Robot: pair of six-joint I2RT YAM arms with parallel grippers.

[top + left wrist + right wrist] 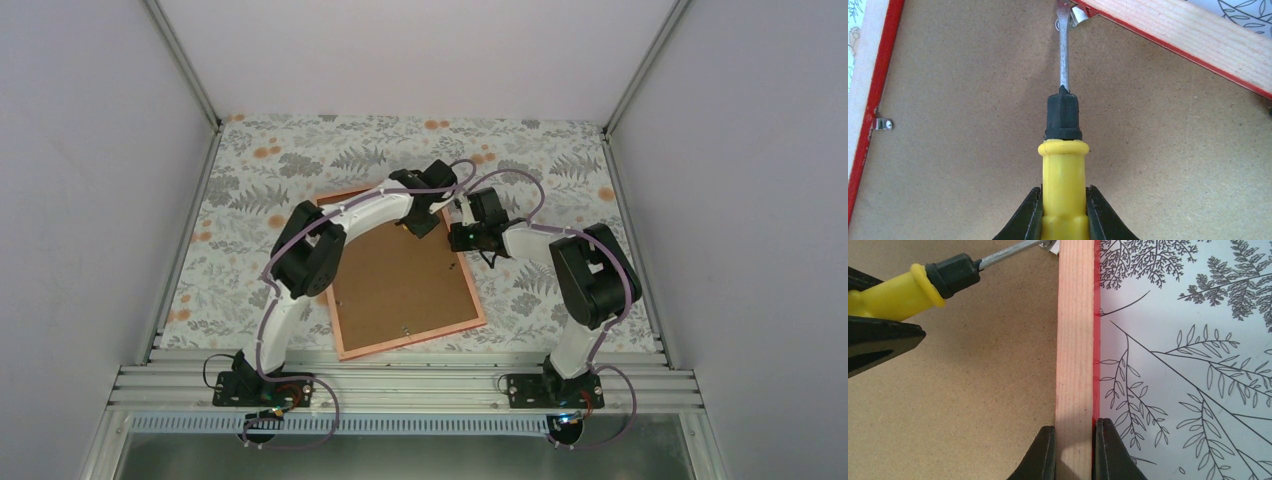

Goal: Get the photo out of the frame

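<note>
Tightly, left end effector [1064, 194] around screwdriver [1063, 162], right end effector [1075, 432] astride frame [1075, 340].

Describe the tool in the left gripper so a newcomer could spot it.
The frame lies face down on the leaf-patterned table, brown back up. At its far right corner the left gripper holds a screwdriver: the only yellow-handled thing, black collar, silver blade reaching a metal tab.

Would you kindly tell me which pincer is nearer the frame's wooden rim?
Right. The right pincer clamps the frame's rim; the left pincer holds a screwdriver over the frame's brown back.
</note>
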